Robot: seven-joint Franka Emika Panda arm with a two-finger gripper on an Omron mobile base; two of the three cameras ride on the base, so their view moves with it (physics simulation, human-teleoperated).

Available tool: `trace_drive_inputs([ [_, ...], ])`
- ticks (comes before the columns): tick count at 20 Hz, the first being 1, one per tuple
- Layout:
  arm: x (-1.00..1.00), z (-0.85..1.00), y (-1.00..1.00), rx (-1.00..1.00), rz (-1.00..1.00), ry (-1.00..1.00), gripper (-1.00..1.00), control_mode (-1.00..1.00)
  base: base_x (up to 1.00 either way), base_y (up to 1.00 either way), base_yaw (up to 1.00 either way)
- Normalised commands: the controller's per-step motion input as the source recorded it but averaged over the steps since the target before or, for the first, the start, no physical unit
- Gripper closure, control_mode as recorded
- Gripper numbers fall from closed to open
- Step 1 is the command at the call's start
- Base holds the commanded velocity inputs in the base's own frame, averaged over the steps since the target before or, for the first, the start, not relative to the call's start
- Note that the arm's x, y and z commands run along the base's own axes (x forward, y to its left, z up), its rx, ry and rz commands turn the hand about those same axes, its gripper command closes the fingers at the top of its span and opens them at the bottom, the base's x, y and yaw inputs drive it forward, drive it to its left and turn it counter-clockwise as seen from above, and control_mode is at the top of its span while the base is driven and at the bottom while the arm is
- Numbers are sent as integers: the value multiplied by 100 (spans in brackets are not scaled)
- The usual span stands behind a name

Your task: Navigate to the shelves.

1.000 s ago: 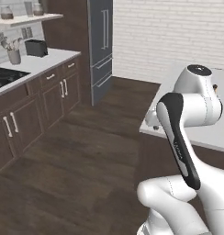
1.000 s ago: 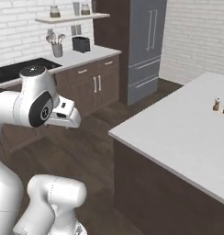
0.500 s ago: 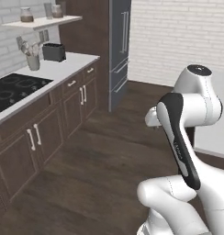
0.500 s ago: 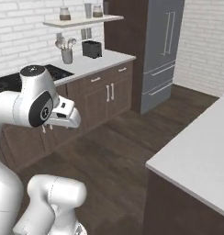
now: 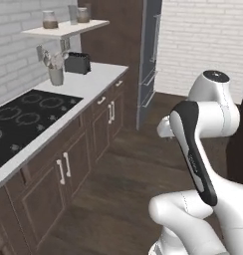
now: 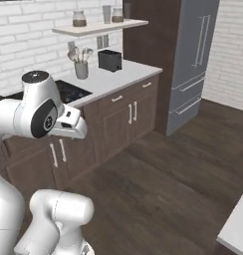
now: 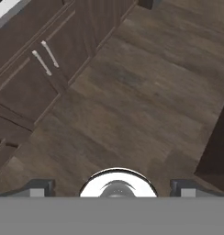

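Observation:
The shelf [image 5: 68, 28] is a thick pale floating board on the white brick wall, at the upper left of the left base view. In the right base view the shelf [image 6: 101, 27] hangs at the top, left of centre, above the counter's end. Jars and a glass stand on it. My arm is folded close over the base. In the hand view my gripper [image 7: 113, 189] points down at the dark wood floor, its two fingertips [image 7: 39, 187] wide apart with nothing between them, so it is open. The shelf lies well ahead of the arm.
Under the shelf stand a black toaster [image 6: 110, 60] and a utensil holder [image 6: 81, 69] on the grey-white counter [image 5: 96, 79]. A black cooktop [image 5: 24, 119] sits nearer. Dark cabinets [image 7: 40, 69] run on the left, a steel fridge [image 6: 195, 55] beyond them, and an island corner [image 6: 238, 229] at lower right.
The whole picture has shifted as the base drove and turned: the shelf and counter have grown larger and nearer, and the island has slid off to the right. The arm's pose is unchanged.

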Motion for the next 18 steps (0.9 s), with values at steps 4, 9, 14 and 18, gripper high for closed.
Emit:
trace_drive_inputs([
  [4,0,0,0,0,0,0,-100,100,100,44,-8],
  [9,0,0,0,0,0,0,-100,100,100,30,-10],
  [14,0,0,0,0,0,0,-100,100,100,7,-5],
  [18,0,0,0,0,0,0,-100,100,100,-4,2],
])
